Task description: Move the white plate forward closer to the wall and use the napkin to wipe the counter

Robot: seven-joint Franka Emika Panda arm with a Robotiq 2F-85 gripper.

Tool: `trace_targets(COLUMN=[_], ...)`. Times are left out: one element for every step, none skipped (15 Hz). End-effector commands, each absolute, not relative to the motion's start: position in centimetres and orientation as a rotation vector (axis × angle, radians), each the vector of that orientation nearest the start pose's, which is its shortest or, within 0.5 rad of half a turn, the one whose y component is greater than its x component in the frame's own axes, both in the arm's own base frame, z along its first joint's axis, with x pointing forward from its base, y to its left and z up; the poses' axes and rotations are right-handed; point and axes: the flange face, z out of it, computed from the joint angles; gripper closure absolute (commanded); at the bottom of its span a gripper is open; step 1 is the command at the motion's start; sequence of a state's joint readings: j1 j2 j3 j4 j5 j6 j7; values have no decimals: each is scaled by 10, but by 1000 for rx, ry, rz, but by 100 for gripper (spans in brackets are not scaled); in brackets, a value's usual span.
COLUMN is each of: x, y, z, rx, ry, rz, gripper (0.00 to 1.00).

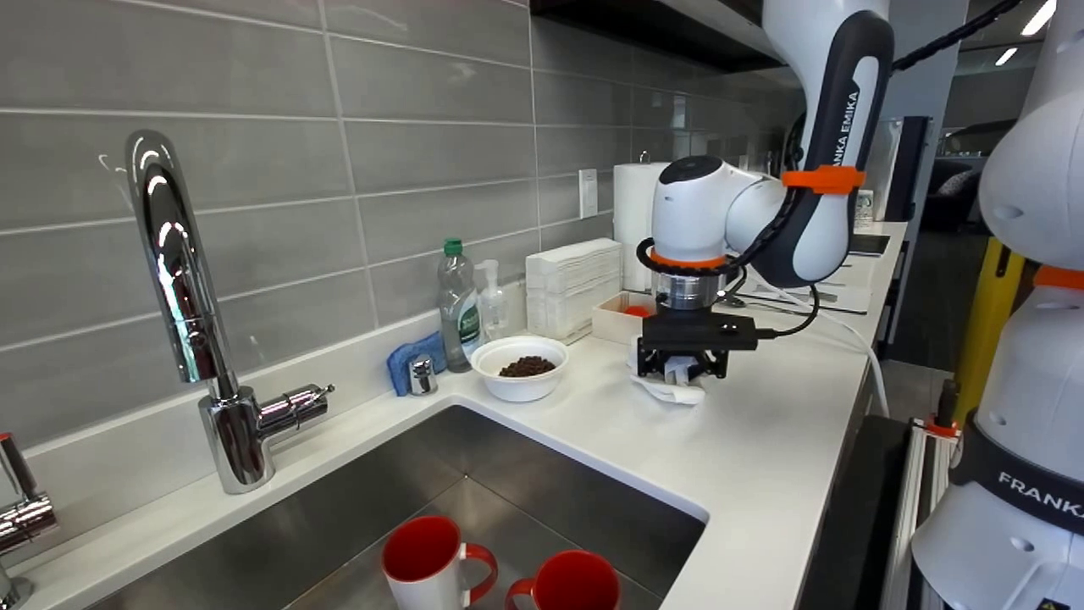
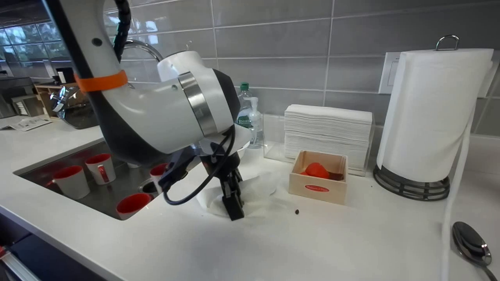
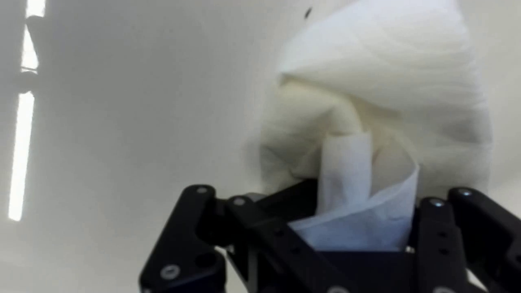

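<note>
The white plate, a bowl-like dish with a dark brown centre, stands by the sink corner near the grey tiled wall. In an exterior view only a sliver of it shows behind the arm. My gripper is low over the white counter, beside the plate, shut on the crumpled white napkin. In the wrist view the napkin rises between the fingers and spreads on the counter; it hides part of the fingertips. A small dark speck lies on the counter near the napkin.
The sink holds several red-and-white cups. A green-capped bottle, a soap pump, a napkin stack, a wooden box and a paper-towel roll line the wall. A spoon and white cable lie farther along.
</note>
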State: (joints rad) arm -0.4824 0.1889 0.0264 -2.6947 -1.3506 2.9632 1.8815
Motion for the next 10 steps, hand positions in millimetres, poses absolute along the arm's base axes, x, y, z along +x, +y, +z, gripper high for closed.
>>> trace_targets(x=[375, 383, 392, 399, 404, 408, 406, 404, 399, 393], y=[-113, -114, -114, -112, -109, -101, -94, -85, -75, -64], z=[182, 184, 187, 189, 189, 186, 181, 176, 170, 162], rx=[-2795, -2776, -2761, -2751, -2747, -2756, -2768, -2780, -2799, -2816], ry=[1667, 1686, 1697, 1702, 1696, 1675, 1643, 1611, 1573, 1529], rz=[-441, -457, -472, -482, -487, -480, -455, -430, -394, -348], gripper=[100, 100, 100, 100, 100, 100, 100, 100, 100, 100])
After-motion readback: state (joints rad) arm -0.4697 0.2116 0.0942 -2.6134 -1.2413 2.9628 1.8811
